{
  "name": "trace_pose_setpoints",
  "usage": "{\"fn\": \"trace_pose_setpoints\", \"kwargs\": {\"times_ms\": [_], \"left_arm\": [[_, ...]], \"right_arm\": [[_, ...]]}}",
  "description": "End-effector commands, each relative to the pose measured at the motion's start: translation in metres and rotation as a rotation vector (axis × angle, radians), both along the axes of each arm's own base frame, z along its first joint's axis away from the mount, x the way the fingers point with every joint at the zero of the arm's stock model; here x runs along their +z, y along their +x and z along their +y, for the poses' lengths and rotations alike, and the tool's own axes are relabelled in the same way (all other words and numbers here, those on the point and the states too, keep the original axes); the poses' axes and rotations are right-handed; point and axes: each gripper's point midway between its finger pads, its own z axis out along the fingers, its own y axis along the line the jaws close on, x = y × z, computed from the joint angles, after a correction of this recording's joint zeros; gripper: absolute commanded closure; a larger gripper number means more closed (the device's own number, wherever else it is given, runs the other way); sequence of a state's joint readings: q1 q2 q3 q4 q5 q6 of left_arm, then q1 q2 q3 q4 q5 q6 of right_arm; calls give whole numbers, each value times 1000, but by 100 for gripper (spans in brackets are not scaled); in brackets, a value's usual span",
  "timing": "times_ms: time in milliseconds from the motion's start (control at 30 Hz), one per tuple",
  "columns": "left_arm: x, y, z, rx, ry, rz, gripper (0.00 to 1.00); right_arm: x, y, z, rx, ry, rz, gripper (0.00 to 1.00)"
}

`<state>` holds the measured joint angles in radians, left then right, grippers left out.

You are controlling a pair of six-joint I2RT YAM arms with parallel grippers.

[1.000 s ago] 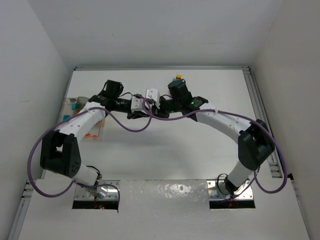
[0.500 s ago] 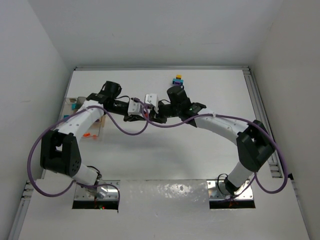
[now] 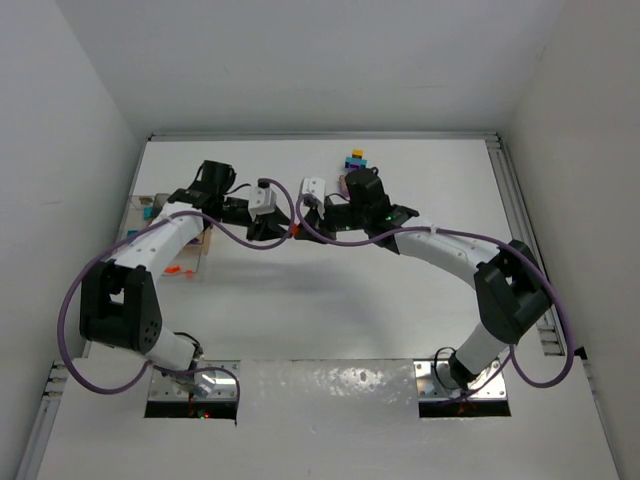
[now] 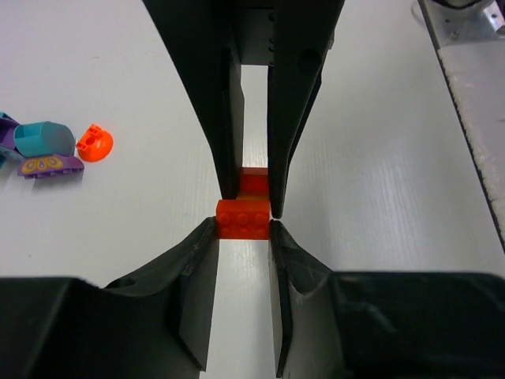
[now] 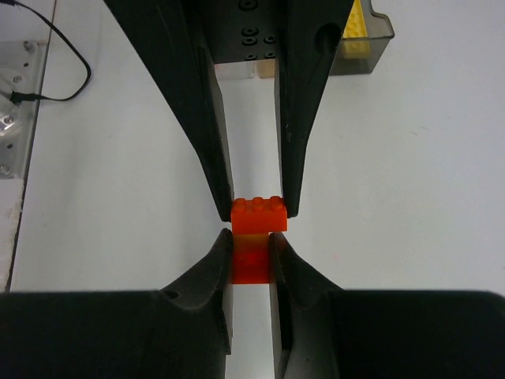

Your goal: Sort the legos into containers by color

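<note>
Both arms reach in from their sides and meet nose to nose over the white, matte tabletop, about midway between its left and right edges and nearer the far edge. The left end effector has its black, tapering fingers closed narrow on a glossy orange brick, studs showing on its face. The right end effector pinches a second orange brick just as tightly, and the two bricks touch. Whether they are locked together I cannot tell. On the tabletop beside the left end effector lie a teal rounded piece, a purple piece and an orange round stud. The clear-walled containers sit at the left edge. A small stack of yellow, blue and purple legos stands near the far edge.
</note>
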<state>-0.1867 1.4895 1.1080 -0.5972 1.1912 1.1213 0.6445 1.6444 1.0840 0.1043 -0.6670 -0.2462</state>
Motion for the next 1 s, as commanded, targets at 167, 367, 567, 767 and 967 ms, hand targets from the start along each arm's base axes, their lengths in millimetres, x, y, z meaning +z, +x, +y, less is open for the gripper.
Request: {"fn": "trace_pose_setpoints", "kwargs": {"times_ms": [167,367,567,767,967], "left_arm": [[34,16,33,111,-64,-21,100],[33,16,37,124,-73,-1,100],[30,13,36,118,-82,12,100],[20,4,23,61,-42,-51,100],[18,3,14,39,-55,-51,71]], "right_arm": [[-53,7,-63,-183,-144,175,100],[-62,9,-74,-207,-158,199,100],[-61,9,-72,-208,-139,218,100],[-37,13,-55,-168,-95,169,100],[-17,16,-41,-123,-89,101,100]]}}
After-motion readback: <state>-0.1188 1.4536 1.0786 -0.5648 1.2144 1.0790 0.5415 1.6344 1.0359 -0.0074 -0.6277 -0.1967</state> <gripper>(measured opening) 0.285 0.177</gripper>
